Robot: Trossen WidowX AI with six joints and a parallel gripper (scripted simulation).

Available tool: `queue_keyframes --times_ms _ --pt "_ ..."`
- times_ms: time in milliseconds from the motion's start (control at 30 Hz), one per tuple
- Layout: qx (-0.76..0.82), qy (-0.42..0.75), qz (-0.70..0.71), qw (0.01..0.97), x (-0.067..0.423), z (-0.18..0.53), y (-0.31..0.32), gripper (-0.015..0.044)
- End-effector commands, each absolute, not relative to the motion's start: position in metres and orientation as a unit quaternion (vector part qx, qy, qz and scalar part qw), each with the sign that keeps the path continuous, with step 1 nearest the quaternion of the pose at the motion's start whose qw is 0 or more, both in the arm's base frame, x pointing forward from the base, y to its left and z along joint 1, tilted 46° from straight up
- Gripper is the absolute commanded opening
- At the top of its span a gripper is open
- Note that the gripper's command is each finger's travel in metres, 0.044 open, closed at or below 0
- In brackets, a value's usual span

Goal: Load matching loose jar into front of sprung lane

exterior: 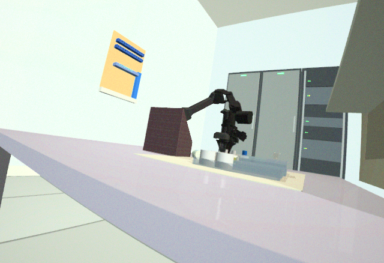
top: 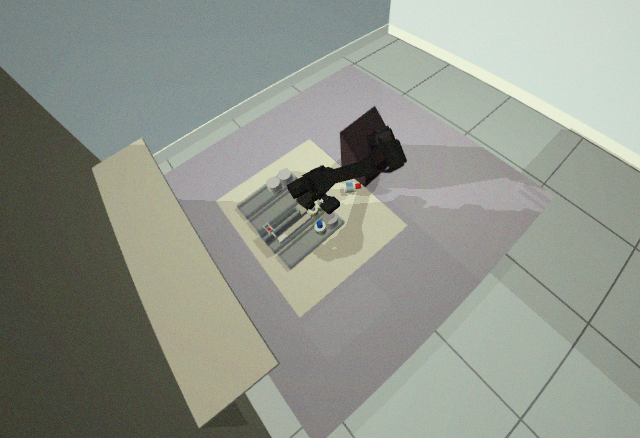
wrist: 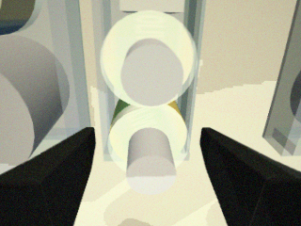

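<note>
In the wrist view two matching pale jars with grey lids stand in a row in the narrow sprung lane (wrist: 97, 71). The front jar (wrist: 148, 151) sits at the lane's near end, and a green and yellow label shows behind it. The rear jar (wrist: 150, 66) stands behind it, touching it, with the pusher plate (wrist: 150, 5) just beyond. My gripper (wrist: 148, 135) (top: 313, 209) (exterior: 224, 148) is open. Its black fingers stand to either side of the front jar with a clear gap on both sides.
The grey lane rack (top: 266, 211) (exterior: 260, 167) lies on a cream mat (top: 341, 262). Two grey jars (top: 278, 180) (exterior: 213, 157) stand at its left end, and a blue-lidded jar (top: 318, 225) (exterior: 244, 152) at its right lane. A small red and blue item (top: 354, 185) and a brown box (top: 359, 136) (exterior: 165, 131) lie behind.
</note>
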State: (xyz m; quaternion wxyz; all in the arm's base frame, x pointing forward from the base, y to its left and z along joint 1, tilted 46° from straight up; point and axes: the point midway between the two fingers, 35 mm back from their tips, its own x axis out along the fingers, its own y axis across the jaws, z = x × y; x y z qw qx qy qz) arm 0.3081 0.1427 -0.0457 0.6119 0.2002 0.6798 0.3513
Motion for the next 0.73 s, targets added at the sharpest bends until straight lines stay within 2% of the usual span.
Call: queue_keyframes --times_ms 0,300,700 --pt "0.199 0.679 0.352 0.613 0.310 -0.040 0.136 0.0281" --pt "0.199 0.679 0.352 0.613 0.307 -0.034 0.129 0.0281" --pt "0.199 0.679 0.351 0.612 0.269 -0.034 0.119 0.0281"
